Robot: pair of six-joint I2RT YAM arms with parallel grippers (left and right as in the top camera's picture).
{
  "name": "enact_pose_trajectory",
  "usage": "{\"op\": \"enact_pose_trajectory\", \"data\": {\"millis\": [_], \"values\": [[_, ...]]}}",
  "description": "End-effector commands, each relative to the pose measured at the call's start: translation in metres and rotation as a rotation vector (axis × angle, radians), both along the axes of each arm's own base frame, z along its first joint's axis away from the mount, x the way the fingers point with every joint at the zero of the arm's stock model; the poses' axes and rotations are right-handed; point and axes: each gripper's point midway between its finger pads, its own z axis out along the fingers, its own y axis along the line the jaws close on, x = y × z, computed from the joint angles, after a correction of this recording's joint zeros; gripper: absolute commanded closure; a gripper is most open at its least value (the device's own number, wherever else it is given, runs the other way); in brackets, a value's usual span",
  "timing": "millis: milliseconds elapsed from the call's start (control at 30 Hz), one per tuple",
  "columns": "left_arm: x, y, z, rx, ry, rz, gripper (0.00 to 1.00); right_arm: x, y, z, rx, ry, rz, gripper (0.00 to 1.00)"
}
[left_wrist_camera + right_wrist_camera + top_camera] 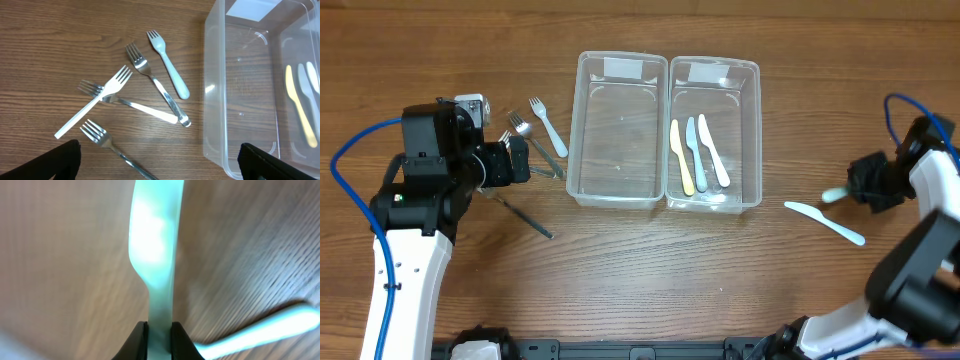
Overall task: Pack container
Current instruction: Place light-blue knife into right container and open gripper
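Pinching the pale knife [154, 240], the right claw [159, 330] should lift level, clear the second knife [825, 222], then cross to the knife tub [758, 140].

Two containers stand side by side in the middle of the table [640, 280], rims touching: the left container [616, 140] and, at its 3 o'clock, the right container [732, 95]. Three knives [697, 155] lie next to each other in the right container. A cluster of forks [538, 130] lies on the table at 9 o'clock from the left container, several crossing one another, with the left gripper [518, 158] over the cluster's 9 o'clock side. A loose knife [825, 222] lies on the table at 4 o'clock from the right container. At the loose knife's 12 o'clock, a held knife [834, 195] sits between the fingers of the right gripper [865, 185]
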Motion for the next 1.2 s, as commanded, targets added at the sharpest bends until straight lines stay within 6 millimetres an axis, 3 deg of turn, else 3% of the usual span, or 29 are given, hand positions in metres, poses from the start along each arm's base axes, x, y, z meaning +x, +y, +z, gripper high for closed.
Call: {"op": "enact_pose_trajectory", "data": {"millis": [0, 133, 233, 300, 333, 400, 633, 733, 767, 800, 833, 967, 1033, 1167], "values": [[0.005, 0.002, 0.008, 0.016, -0.019, -0.008, 0.0, 0.035, 0.03, 0.109, -0.123, -0.296, 0.147, 0.96], [0.005, 0.002, 0.008, 0.016, -0.019, -0.008, 0.0, 0.04, 0.085, 0.17, -0.184, -0.473, 0.298, 0.96], [0.005, 0.002, 0.008, 0.016, -0.019, -0.008, 0.0, 0.043, 0.129, 0.189, -0.211, -0.54, 0.464, 0.96], [0.005, 0.002, 0.008, 0.016, -0.019, -0.008, 0.0, 0.045, 0.16, 0.186, -0.216, -0.544, 0.594, 0.96], [0.005, 0.002, 0.008, 0.016, -0.019, -0.008, 0.0, 0.047, 0.186, 0.173, -0.219, -0.516, 0.72, 0.96], [0.005, 0.002, 0.008, 0.016, -0.019, -0.008, 0.0, 0.049, 0.205, 0.152, -0.223, -0.452, 0.794, 0.96], [0.005, 0.002, 0.008, 0.016, -0.019, -0.008, 0.0, 0.076, 0.244, 0.051, -0.199, -0.246, 0.968, 0.96], [0.005, 0.002, 0.008, 0.016, -0.019, -0.008, 0.0, 0.079, 0.25, 0.024, -0.18, -0.195, 0.99, 0.96], [0.005, 0.002, 0.008, 0.016, -0.019, -0.008, 0.0, 0.079, 0.251, 0.02, -0.177, -0.189, 0.992, 0.93], [0.005, 0.002, 0.008, 0.016, -0.019, -0.008, 0.0, 0.078, 0.252, 0.02, -0.175, -0.189, 0.994, 0.76], [0.005, 0.002, 0.008, 0.016, -0.02, -0.008, 0.0, 0.078, 0.252, 0.024, -0.175, -0.196, 0.994, 0.59], [0.005, 0.002, 0.008, 0.016, -0.019, -0.008, 0.0, 0.075, 0.252, 0.062, -0.207, -0.249, 1.04, 0.37], [0.005, 0.002, 0.008, 0.016, -0.019, -0.008, 0.0, 0.071, 0.251, 0.091, -0.223, -0.289, 1.038, 0.27], [0.005, 0.002, 0.008, 0.016, -0.019, -0.008, 0.0, 0.062, 0.234, 0.157, -0.27, -0.397, 0.928, 0.21]]}}
